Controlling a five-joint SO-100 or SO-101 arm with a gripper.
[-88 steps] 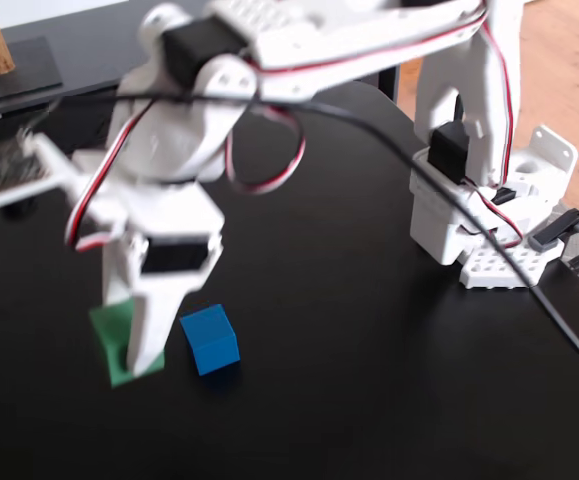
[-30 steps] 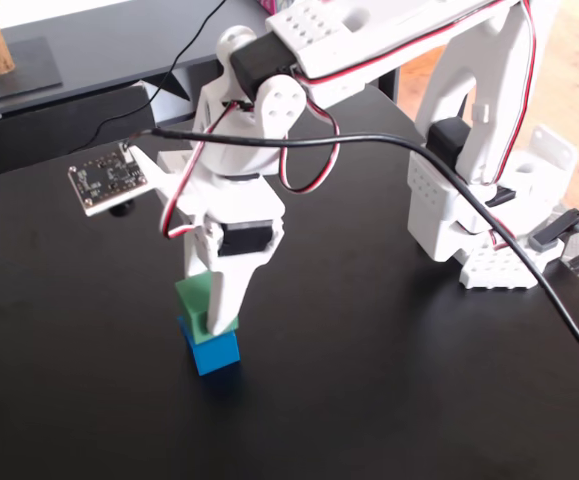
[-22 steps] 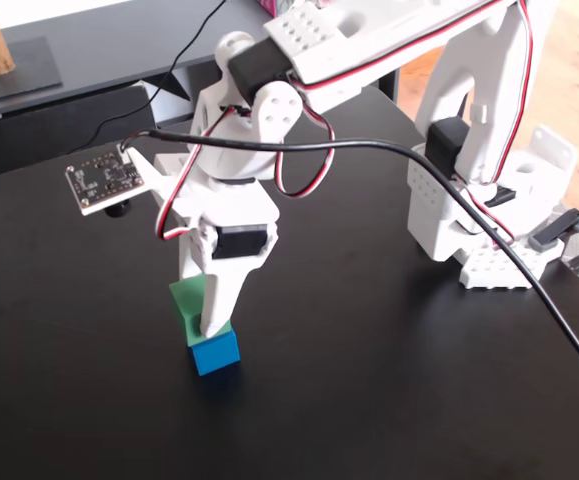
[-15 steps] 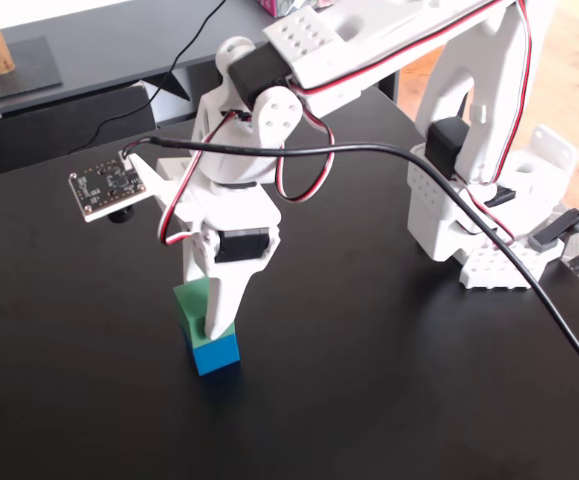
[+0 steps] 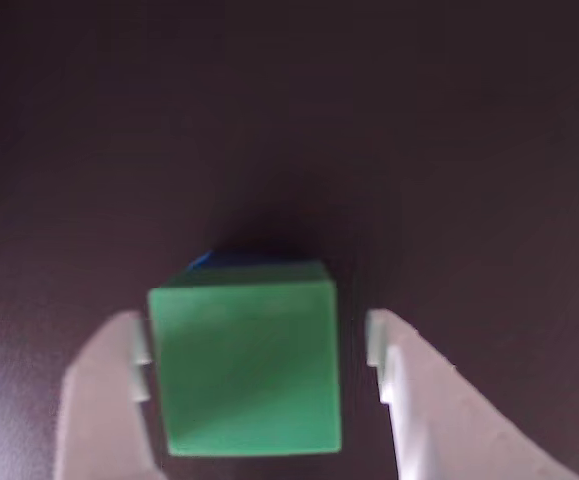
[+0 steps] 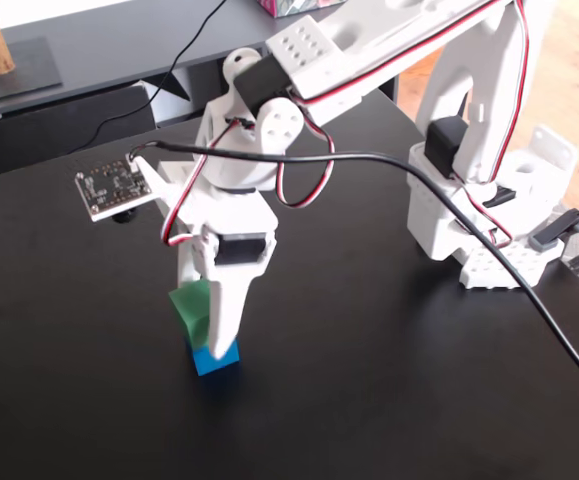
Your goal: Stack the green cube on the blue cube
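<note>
The green cube [image 5: 249, 360] sits on top of the blue cube [image 5: 201, 262], of which only a thin blue edge shows behind it in the wrist view. In the fixed view the green cube [image 6: 185, 303] rests on the blue cube [image 6: 216, 358] on the black table [image 6: 369, 380], slightly offset. My gripper [image 5: 257, 335] straddles the green cube. The left finger [image 5: 119, 370] is at the cube's side, and a dark gap separates the right finger [image 5: 399, 370] from it. In the fixed view the gripper [image 6: 206, 318] points down at a slant over the stack.
The arm's white base [image 6: 489, 220] stands at the right of the table. A black cable [image 6: 529, 290] runs from the arm across the table to the right edge. A small circuit board [image 6: 114, 187] juts from the wrist. A dark shelf [image 6: 69, 50] lies behind.
</note>
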